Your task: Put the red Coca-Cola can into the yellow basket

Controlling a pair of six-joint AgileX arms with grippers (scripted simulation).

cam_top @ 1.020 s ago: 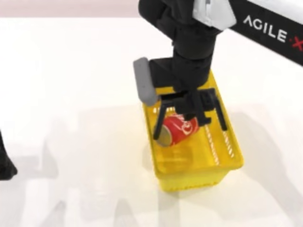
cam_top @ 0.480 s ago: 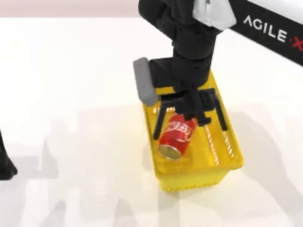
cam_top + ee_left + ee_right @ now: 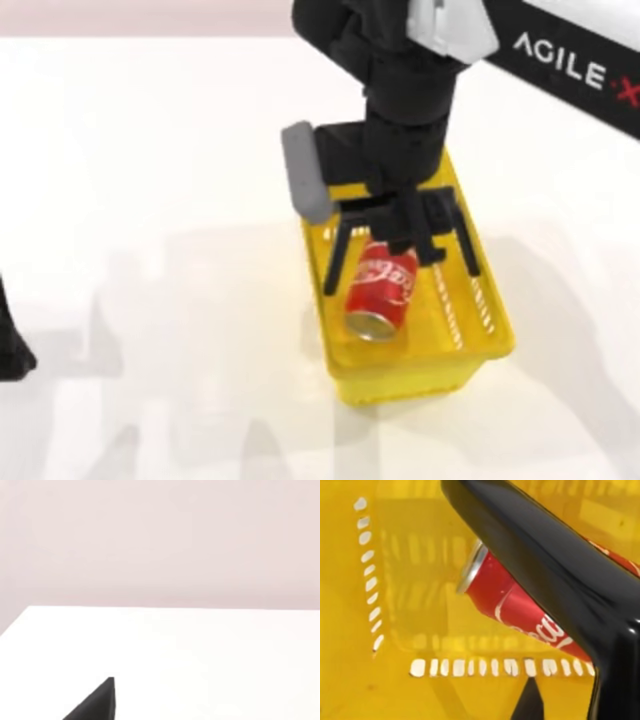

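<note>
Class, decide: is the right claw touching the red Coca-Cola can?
Cannot tell. The top view shows the right claw overlapping the red Coca-Cola can; no gap or contact shows plainly.

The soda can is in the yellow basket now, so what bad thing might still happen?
The red Coca-Cola can lies on its side inside the yellow basket, so it may roll against a wall. The right gripper hangs low over the can, between the basket's walls; when the arm lifts away it might catch the black handle and tug the basket. The left arm is parked at the table's left edge.
</note>
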